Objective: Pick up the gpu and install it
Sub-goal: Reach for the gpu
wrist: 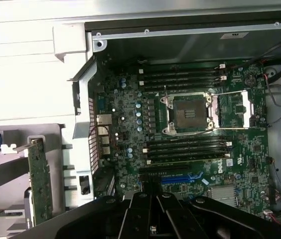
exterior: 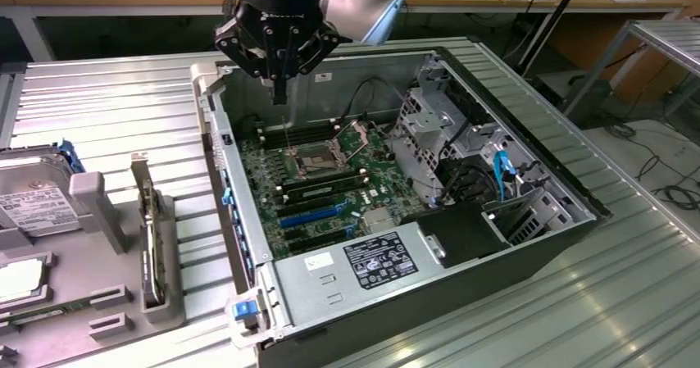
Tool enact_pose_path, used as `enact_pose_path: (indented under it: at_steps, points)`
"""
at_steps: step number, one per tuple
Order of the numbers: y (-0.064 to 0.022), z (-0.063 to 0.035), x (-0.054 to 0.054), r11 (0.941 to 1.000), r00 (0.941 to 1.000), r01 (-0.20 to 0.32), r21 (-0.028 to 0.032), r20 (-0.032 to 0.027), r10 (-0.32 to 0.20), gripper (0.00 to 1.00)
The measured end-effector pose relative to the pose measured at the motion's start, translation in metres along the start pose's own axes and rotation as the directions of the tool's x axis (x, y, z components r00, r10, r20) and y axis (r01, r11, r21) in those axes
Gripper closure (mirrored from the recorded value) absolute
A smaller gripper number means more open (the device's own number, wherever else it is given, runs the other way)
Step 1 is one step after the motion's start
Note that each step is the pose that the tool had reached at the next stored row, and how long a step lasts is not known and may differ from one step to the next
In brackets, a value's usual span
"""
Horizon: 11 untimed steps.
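The gripper (exterior: pixel 280 96) is hanging straight down over the motherboard (exterior: pixel 261 171), its fingers pressed together on nothing; the gpu (exterior: pixel 147 220) is standing in its rack (exterior: pixel 164 290).

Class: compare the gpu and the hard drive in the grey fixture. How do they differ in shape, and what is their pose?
The gpu is a thin, long card; the hard drive is boxy. The gpu stands on edge; the hard drive also stands on edge, with its white label to the side. Both sit in the grey fixture, outside the computer case.
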<state>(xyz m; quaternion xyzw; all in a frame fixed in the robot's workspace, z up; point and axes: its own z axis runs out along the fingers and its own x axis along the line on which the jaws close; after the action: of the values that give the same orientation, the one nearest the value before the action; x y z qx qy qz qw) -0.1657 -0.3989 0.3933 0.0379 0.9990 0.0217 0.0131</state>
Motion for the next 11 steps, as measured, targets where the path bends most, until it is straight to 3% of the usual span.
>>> enact_pose_path:
  at_steps: [11]
  points:
    - [-0.0008,-0.0003,0.0107,1.0000,1.0000,0.000,0.0001,-0.0001,0.000,0.89]
